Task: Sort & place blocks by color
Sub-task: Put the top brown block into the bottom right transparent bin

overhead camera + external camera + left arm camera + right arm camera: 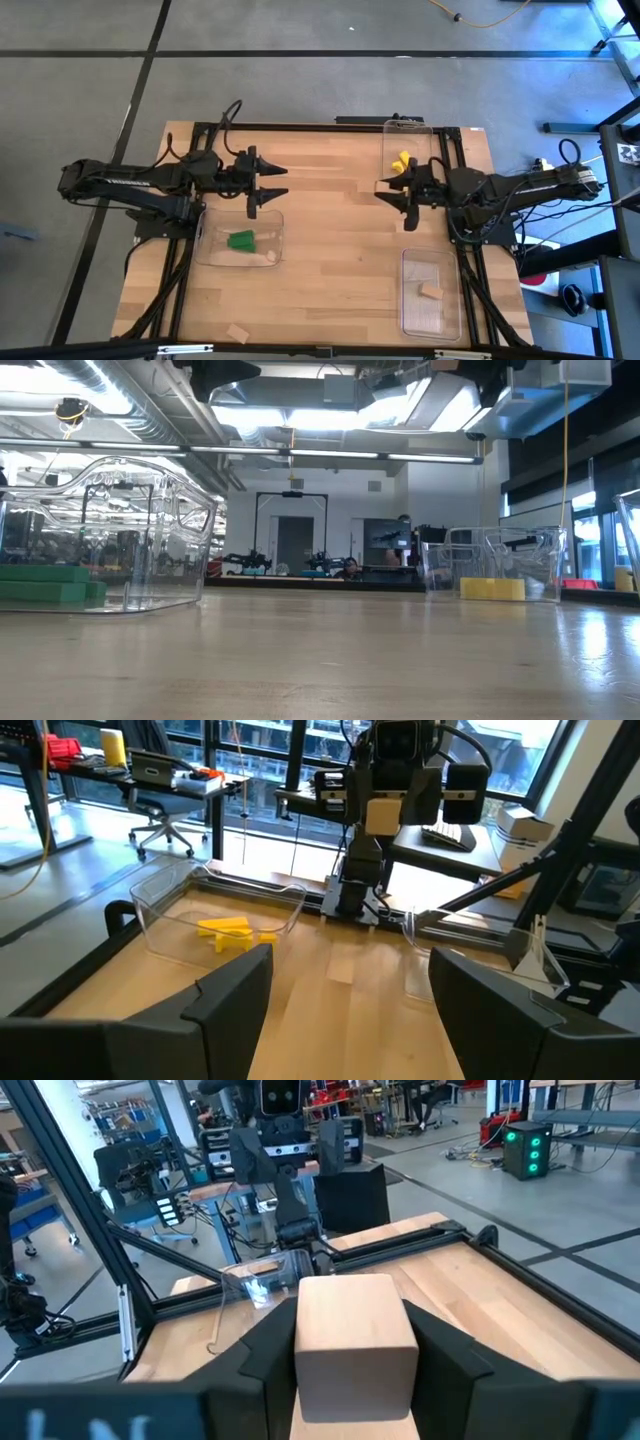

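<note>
From overhead I count three clear trays: left tray [240, 238] with green blocks [241, 240], far tray [410, 150] with yellow blocks [402, 161], near-right tray [430, 291] with one tan block [430, 291]. One loose tan block [237, 334] at near table edge.

Low view: green blocks [45, 582] and yellow block [492, 588] in trays; grippers unseen.

Left wrist: my left gripper [345, 990] spread wide, empty; yellow blocks [232, 932] beyond.

Right wrist: my right gripper [357, 1355] clamped on tan block [355, 1345] above mid-table.
</note>
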